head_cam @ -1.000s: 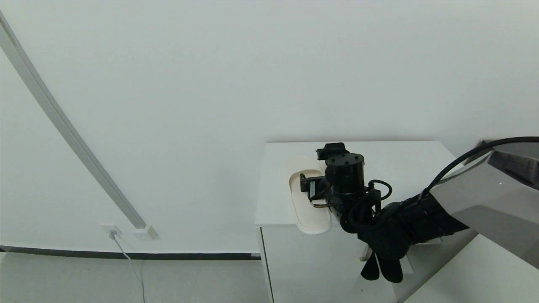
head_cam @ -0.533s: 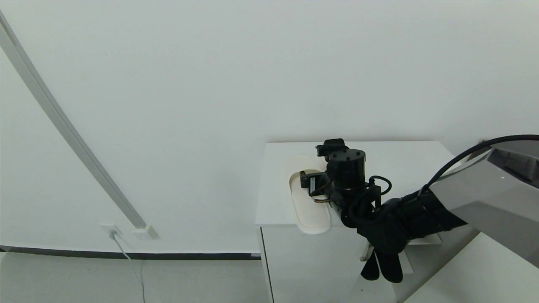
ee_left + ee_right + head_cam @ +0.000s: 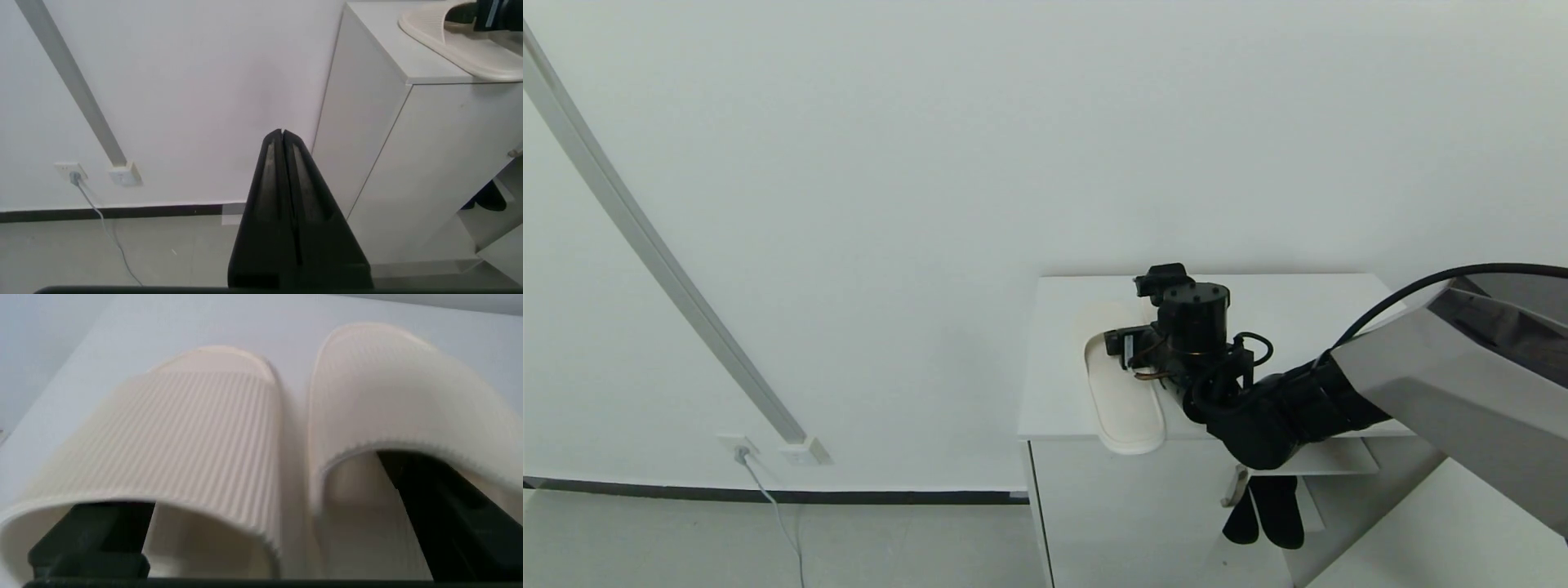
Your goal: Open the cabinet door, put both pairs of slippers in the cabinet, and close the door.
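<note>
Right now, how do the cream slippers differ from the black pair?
The cream slippers lie flat on top of the cabinet; the black pair sits lower, inside it. The right end effector has a finger under each cream strap; no end effector holds the black pair. Both are pairs set side by side.

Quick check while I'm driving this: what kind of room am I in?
Probably a plain indoor room, perhaps an entryway mock-up or test space. A white shoe cabinet stands against a bare white wall, with cream slippers on top of it and a wall socket near the floor.
</note>
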`<state>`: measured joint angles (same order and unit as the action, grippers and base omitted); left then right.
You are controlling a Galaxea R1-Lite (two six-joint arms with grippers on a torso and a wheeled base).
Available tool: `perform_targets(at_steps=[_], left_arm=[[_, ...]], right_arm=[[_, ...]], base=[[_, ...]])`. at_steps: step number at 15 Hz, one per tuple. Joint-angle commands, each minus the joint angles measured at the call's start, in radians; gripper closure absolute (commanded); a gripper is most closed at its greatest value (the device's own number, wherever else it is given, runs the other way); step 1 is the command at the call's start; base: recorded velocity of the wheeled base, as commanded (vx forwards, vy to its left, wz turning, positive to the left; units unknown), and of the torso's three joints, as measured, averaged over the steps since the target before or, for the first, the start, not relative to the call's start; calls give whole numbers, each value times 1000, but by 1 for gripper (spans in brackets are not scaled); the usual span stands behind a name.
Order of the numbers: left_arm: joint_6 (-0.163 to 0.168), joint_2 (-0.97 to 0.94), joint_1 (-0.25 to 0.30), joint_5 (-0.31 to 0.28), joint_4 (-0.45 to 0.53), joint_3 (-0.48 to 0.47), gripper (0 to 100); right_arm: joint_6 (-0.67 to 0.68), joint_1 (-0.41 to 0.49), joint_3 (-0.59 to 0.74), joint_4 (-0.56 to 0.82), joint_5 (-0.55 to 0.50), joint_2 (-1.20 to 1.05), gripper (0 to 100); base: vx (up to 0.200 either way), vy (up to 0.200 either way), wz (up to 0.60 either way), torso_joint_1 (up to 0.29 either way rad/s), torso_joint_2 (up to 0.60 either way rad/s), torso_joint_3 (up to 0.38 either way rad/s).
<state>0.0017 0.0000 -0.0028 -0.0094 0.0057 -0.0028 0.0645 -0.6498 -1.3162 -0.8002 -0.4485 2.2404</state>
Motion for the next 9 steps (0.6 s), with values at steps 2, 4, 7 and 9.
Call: perform_targets(at_steps=[2,4,7,9], left_arm=[[0,2,0,0,0,0,100],[0,2,0,0,0,1,100],[0,2,0,0,0,0,100],[0,0,0,0,0,0,100]], right_arm=[[-25,7,-40,-7,2,24,0],[-28,18,-61,-7,1,38,0],[-28,22,-64,-5,2,44,100],[-28,22,-63,-7,1,44,100]], base=[[0,0,0,0,0,0],[0,0,0,0,0,0],[0,0,0,0,0,0],[0,0,0,0,0,0]])
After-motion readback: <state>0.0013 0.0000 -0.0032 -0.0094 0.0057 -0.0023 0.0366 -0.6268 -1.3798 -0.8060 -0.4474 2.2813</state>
